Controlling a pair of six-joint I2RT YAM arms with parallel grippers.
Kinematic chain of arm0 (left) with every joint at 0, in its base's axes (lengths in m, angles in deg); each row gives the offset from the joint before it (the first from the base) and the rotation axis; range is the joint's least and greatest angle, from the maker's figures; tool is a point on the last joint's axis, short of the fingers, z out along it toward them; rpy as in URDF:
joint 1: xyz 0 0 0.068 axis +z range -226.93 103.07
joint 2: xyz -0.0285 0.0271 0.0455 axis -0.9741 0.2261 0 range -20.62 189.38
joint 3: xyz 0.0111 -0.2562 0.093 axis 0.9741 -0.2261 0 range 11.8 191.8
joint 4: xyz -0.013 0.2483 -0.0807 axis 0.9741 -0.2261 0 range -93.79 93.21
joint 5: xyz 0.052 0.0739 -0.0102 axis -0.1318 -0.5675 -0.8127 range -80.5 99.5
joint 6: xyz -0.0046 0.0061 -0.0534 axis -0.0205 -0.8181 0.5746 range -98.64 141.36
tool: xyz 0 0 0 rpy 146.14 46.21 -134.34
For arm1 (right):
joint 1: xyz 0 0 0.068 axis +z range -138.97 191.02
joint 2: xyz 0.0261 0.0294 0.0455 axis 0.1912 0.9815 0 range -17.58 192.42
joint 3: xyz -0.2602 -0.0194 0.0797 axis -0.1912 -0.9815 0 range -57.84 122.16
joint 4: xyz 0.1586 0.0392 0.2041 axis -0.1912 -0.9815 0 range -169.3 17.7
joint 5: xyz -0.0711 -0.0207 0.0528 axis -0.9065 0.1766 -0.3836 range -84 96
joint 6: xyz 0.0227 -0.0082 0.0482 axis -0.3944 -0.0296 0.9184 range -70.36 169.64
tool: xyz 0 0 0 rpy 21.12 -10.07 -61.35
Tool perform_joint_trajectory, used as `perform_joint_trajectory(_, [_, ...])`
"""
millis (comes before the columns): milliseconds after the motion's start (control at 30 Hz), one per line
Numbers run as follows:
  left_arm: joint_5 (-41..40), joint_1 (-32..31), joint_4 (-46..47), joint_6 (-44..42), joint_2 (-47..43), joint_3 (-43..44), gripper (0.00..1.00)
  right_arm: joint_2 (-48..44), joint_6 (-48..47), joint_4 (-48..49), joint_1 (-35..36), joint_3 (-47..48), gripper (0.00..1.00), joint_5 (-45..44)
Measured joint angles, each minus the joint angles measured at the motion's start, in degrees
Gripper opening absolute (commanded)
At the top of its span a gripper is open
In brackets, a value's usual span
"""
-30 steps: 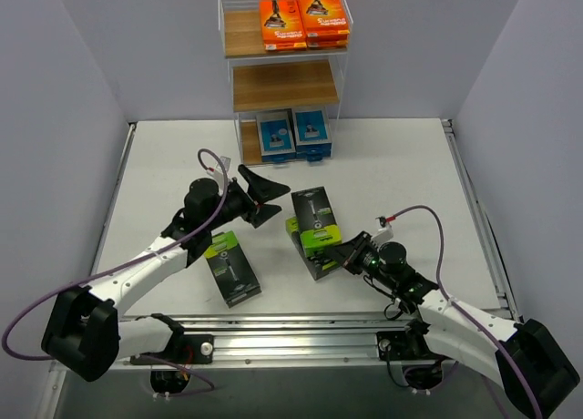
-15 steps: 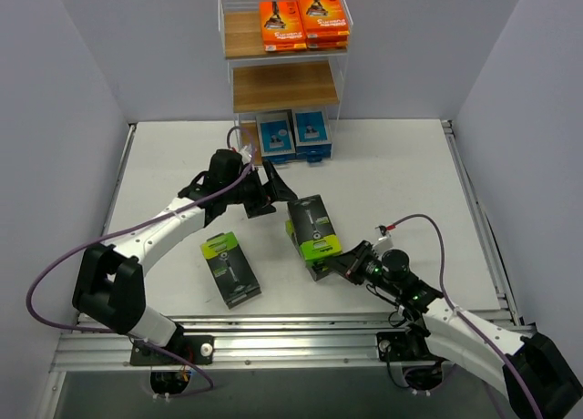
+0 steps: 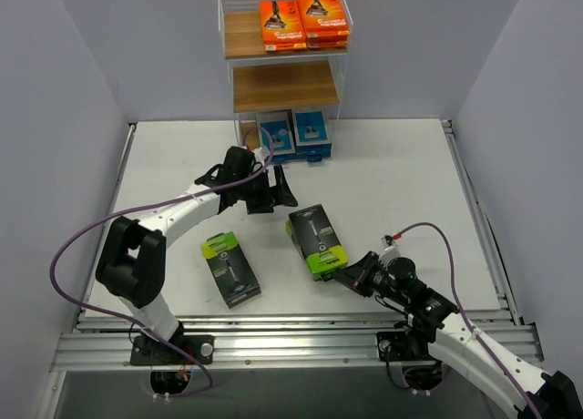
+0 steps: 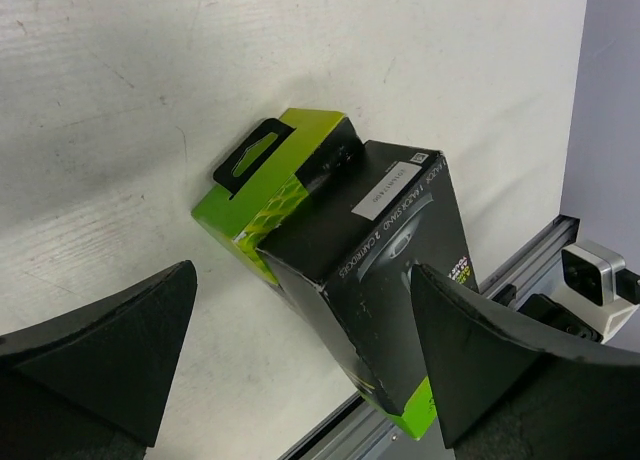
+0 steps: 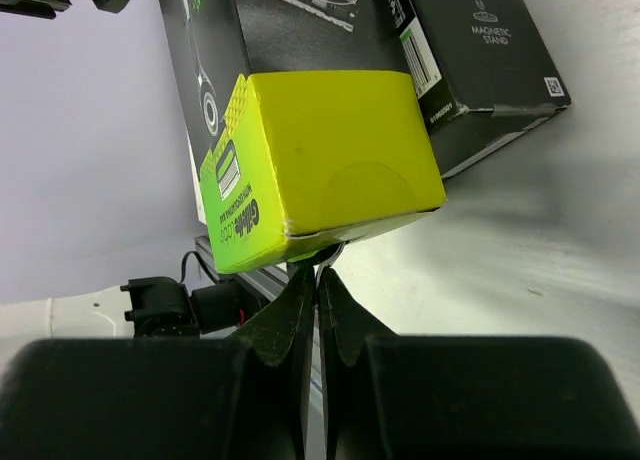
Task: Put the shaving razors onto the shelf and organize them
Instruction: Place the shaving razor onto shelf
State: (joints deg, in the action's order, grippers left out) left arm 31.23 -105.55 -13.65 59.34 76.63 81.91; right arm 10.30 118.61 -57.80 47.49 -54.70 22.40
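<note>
Pick-up stage: the left tool (image 3: 281, 189) hangs spread wide over two stacked black-and-lime razor packs (image 3: 317, 229) on the surface (image 3: 401, 173). The right tool (image 5: 318, 270), fingers together, touches their lime end. Next, likely: grasp one for the shelf (image 3: 282, 84).

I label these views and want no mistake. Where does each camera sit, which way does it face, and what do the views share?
Top external: above and behind the arm bases, looking down and forward over the table to the shelf; left arm and right arm show.
Left wrist: on the left arm, looking down at the black-and-lime razor packs; the open left gripper frames them.
Right wrist: low above the table, facing the packs' lime end; the right gripper is shut, seemingly pinching it.
Shared: all three show those packs.
</note>
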Motion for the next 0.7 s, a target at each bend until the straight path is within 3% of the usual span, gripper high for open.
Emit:
perform_joint_trajectory(267, [4.1,0.2,4.1,-0.5,0.3,-1.0,0.98,-0.9,-2.0,-9.9,0.0,4.3,0.0,0.1])
perform_joint_trajectory(367, [5.7,0.2,5.9,-0.4,0.3,-1.9,0.98,-1.0,-2.3,-11.5,0.0,4.4,0.2,0.3])
perform_joint_trajectory(400, [6.1,0.2,6.4,-0.3,0.3,-2.2,0.98,-1.3,-2.3,-12.1,0.0,4.4,0.35,0.4])
perform_joint_trajectory(433, [6.4,0.2,6.9,-0.2,0.3,-2.3,0.98,-1.9,-2.2,-12.7,0.0,4.4,0.41,0.5])
perform_joint_trajectory(700, [8.8,-0.2,10.1,0.2,0.3,-3.1,0.98,-11.1,-1.1,-18.2,0.0,4.5,0.71,-0.3])
